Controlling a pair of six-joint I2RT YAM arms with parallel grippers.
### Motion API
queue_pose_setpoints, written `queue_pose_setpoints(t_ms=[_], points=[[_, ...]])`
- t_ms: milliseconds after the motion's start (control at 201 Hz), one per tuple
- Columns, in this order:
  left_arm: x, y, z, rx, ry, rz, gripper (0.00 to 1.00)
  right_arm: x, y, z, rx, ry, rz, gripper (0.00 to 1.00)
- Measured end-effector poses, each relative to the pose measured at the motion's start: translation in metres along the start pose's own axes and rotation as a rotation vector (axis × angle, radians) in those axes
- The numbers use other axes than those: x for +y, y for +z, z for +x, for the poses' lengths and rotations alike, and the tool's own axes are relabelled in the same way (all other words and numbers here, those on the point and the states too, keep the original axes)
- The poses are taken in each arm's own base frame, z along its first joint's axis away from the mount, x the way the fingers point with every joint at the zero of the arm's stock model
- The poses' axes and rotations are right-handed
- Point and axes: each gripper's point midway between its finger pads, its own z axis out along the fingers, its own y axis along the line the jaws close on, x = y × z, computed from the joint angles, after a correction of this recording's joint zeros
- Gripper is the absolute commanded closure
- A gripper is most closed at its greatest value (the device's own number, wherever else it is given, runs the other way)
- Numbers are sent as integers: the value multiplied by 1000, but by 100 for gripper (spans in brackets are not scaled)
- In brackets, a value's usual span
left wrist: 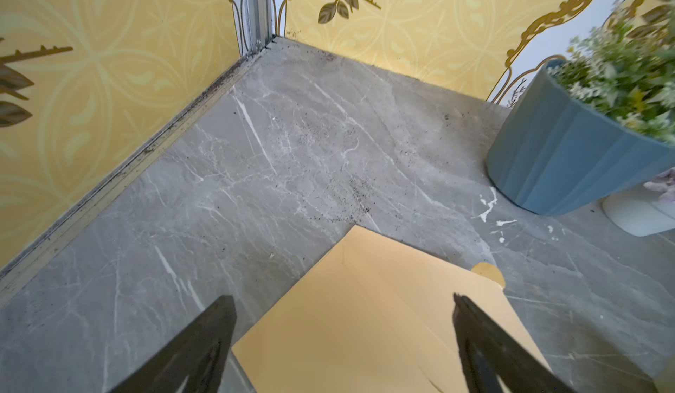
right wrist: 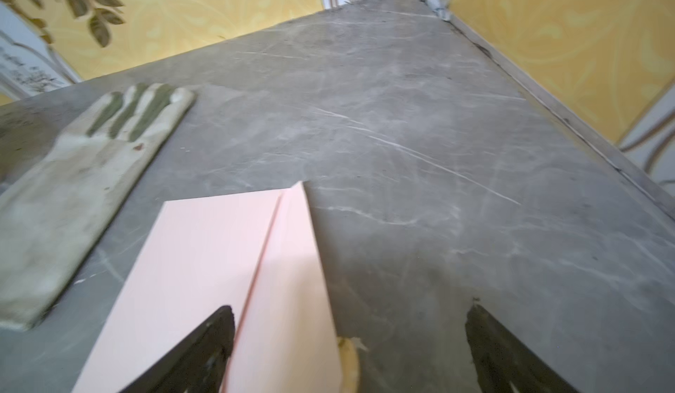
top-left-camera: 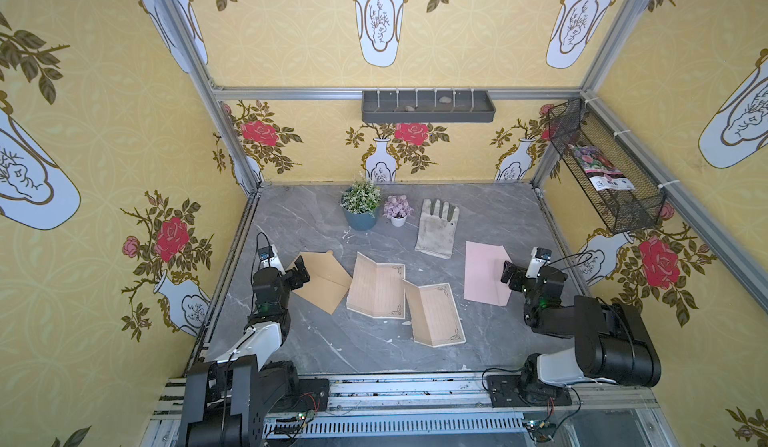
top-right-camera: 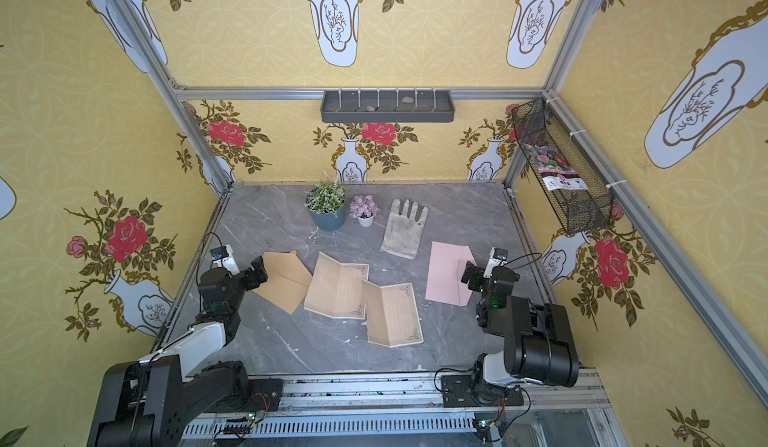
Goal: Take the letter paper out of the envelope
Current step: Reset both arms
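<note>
Tan lined letter sheets (top-left-camera: 376, 287) lie free at three o'clock of the brown paper envelope (top-left-camera: 326, 289), so left gripper (top-left-camera: 301, 272) and right gripper (top-left-camera: 509, 276), fingers apart, likely just retreat.

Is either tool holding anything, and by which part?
Nothing is held: left tool open over the brown envelope, right tool open over one edge of the pink envelope.
</note>
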Motion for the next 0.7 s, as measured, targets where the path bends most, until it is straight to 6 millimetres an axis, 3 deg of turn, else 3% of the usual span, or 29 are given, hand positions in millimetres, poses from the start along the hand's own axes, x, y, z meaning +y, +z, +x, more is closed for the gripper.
queue_pose_setpoints(t_ms=[194,264,368,488,598,697], points=[[-6,8,-16,-26,0,18,6,9,0,-12,-53,-33,-49,3],[-7,5,-16,-40,5,28,0,12,-1,-14,-58,-39,-61,2],[-12,-1,-12,-40,20,62,1,12,-1,-14,-58,-41,-65,2],[-17,-6,-22,-74,41,84,1,13,-1,-14,-58,-43,-67,3],[-16,-6,-17,-72,91,77,1,13,-1,-13,-58,-44,-68,2],[-9,7,-12,-34,134,42,1,13,-1,-13,-58,-44,-68,3]])
